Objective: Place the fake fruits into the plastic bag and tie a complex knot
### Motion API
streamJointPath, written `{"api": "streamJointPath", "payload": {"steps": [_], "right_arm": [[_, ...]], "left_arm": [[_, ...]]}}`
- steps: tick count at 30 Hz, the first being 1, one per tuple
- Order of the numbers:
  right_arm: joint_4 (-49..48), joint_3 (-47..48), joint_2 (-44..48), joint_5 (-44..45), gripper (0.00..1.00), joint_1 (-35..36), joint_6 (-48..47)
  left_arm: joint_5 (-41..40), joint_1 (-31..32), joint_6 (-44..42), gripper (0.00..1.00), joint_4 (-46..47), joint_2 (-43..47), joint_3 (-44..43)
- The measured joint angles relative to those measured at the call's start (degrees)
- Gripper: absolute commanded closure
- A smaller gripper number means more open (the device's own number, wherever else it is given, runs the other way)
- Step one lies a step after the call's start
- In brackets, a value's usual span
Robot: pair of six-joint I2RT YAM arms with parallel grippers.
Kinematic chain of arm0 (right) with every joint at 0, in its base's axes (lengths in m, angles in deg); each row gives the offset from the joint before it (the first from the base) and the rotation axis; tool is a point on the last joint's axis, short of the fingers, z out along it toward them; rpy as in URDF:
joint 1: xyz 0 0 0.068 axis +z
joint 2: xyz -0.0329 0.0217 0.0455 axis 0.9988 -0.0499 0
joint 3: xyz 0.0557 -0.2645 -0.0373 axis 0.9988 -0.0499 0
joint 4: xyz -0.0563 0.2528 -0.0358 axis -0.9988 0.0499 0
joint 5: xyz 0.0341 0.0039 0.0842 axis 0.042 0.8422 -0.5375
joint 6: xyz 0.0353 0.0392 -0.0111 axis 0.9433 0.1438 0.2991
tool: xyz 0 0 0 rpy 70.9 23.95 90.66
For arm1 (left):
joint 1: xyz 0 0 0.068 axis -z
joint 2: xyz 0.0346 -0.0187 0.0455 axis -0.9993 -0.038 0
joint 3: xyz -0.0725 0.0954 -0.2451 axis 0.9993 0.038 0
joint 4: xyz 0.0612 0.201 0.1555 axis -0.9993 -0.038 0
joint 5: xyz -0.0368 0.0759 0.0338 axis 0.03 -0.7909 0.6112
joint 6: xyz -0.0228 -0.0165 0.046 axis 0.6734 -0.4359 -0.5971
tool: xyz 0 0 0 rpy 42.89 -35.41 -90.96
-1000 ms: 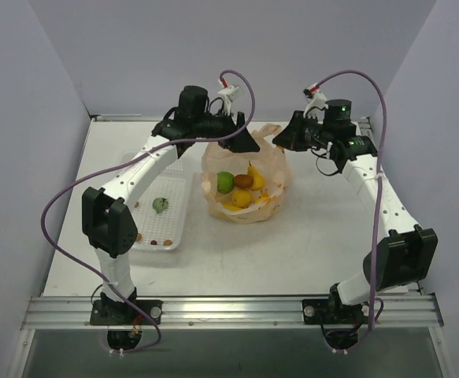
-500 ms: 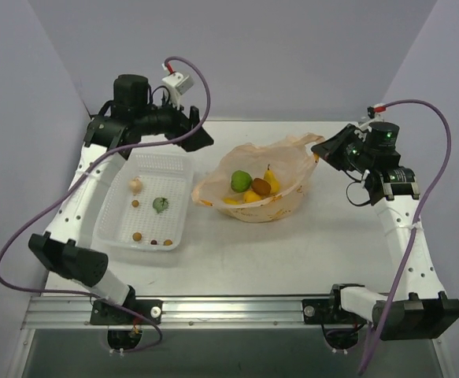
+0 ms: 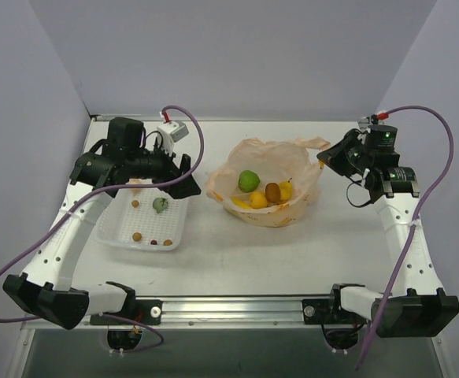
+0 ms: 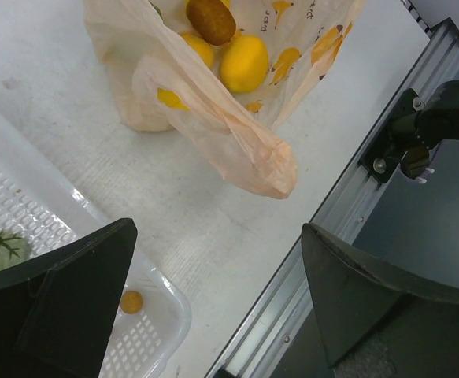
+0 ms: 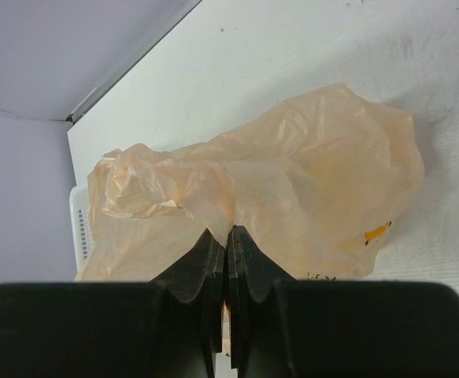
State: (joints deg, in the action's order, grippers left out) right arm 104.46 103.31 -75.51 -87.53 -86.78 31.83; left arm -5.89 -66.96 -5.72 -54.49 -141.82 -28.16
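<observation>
plastic bag (image 4: 237, 134) cropped by top edge, mesh tray (image 4: 24, 189) partly hidden behind left tool (image 4: 216, 228)

Left gripper (image 4: 217, 236) spread wide over white table (image 4: 64, 118). Translucent peach plastic bag (image 4: 237, 134) holds oval brown fruit (image 4: 210, 20), round yellow fruit (image 4: 244, 63).

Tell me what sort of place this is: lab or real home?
Most likely a robot lab test cell: a bare white table boxed in by blank walls, robot arms bolted to an aluminium rail at its near edge, and toy fruits in a plastic bag as props.
</observation>
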Motion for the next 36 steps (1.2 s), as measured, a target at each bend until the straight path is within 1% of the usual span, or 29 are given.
{"api": "streamJointPath", "payload": {"steps": [4, 9, 12, 14, 15, 16, 19, 21, 24, 27, 29, 32, 36], "right_arm": [[0.1, -0.1, 0.0, -0.2, 1.00, 0.0, 0.0], [0.1, -0.2, 0.0, -0.4, 1.00, 0.0, -0.2], [0.1, -0.2, 0.0, -0.5, 1.00, 0.0, -0.4], [0.1, -0.2, 0.0, -0.6, 1.00, 0.0, -0.6], [0.1, -0.2, 0.0, -0.6, 1.00, 0.0, -0.7], [0.1, -0.2, 0.0, -0.6, 1.00, 0.0, -0.9], [0.2, -0.1, 0.0, -0.6, 1.00, -0.2, -2.0], [0.7, 1.0, 0.0, -1.6, 1.00, -1.4, -3.3], [1.0, 4.9, -0.3, -2.9, 1.00, -5.4, -5.4], [0.2, 7.3, -0.1, -3.8, 1.00, -7.9, -6.8], [0.0, 7.2, 0.1, -4.7, 1.00, -8.2, -7.0], [-0.5, 5.0, 0.2, -5.8, 1.00, -8.1, -6.6], [-0.3, 1.4, -1.3, -6.7, 1.00, -8.2, -5.9]], "left_arm": [[1.0, 1.0, 1.8, 0.03, 2.4, 0.1, 4.0], [1.1, 4.4, 4.7, 0.03, 7.5, -0.1, 8.3], [1.1, 6.1, 6.1, 0.12, 11.6, -1.4, 8.5], [1.0, 6.7, 7.1, 0.40, 14.9, -2.6, 8.5], [0.9, 6.9, 7.7, 0.58, 16.2, -3.1, 8.5], [0.8, 7.0, 7.8, 1.00, 17.5, -3.6, 8.5], [0.3, 6.4, 8.5, 1.00, 19.4, -5.7, 7.1], [0.7, 4.8, 9.2, 1.00, 19.6, -7.2, 4.5], [2.8, -0.5, 11.0, 1.00, 19.7, -9.6, -2.0], [4.9, -6.2, 12.7, 1.00, 20.4, -10.9, -8.8], [5.9, -8.0, 12.9, 1.00, 20.7, -10.8, -10.9], [6.3, -8.0, 13.7, 1.00, 21.2, -10.3, -10.4], [6.0, -7.6, 14.3, 1.00, 20.8, -11.6, -7.5]]}}
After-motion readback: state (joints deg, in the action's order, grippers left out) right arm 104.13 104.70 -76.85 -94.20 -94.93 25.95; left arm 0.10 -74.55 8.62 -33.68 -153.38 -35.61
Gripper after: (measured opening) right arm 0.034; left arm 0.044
